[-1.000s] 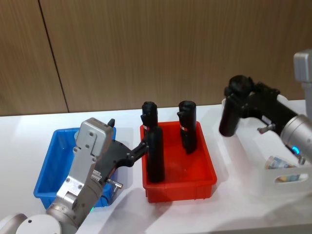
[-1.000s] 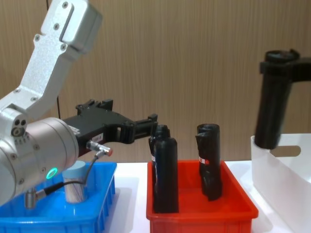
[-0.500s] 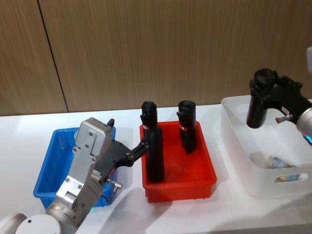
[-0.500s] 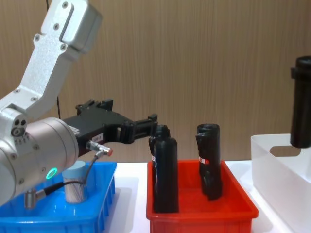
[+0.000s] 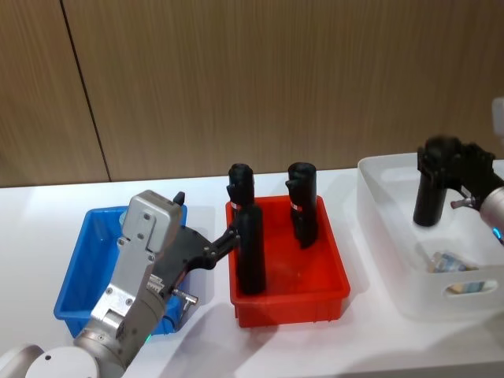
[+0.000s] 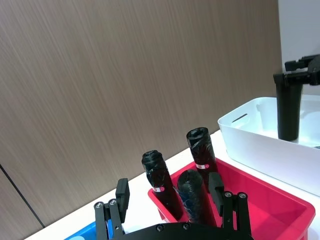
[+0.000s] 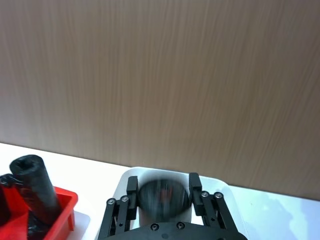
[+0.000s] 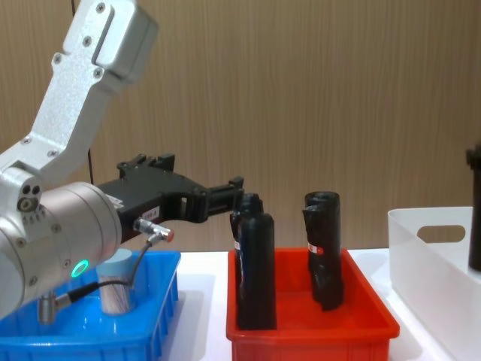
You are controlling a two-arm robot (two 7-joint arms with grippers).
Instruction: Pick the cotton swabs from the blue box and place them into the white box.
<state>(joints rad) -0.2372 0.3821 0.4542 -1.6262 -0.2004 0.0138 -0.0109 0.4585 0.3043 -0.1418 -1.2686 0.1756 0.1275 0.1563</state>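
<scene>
**Handling.** One jar of cotton swabs [image 8: 116, 282] stands in the blue box [image 5: 79, 276], near the table's [image 5: 276, 346] left edge, beneath the left arm. Judged from its look, the jar is light, rigid and smooth-walled, so it is likely to slip under a weak pinch. Grip it across the clear cylindrical wall just below the lid. Moderate force should be enough, since thin plastic may crack.

**Inventory.**
- Table: one.
- White box [image 5: 386, 236]: one, at the table's right edge.
- Red tray [image 5: 331, 268]: one, between the two boxes.
- Blue box: one.
- Grippers: two.
  - The left gripper [image 5: 224, 240] hangs over the gap between the blue box and the red tray. Its fingers are spread apart and hold nothing.
  - The right gripper [image 5: 441, 157] is over the white box, opening around the top of a black roll [image 5: 429, 201].
- Black rolls: four. Three stand upright in the red tray and one is being released.
- Cotton swab jars: two can be seen. One is in the blue box, and one lies in the white box [image 5: 449, 262].
</scene>
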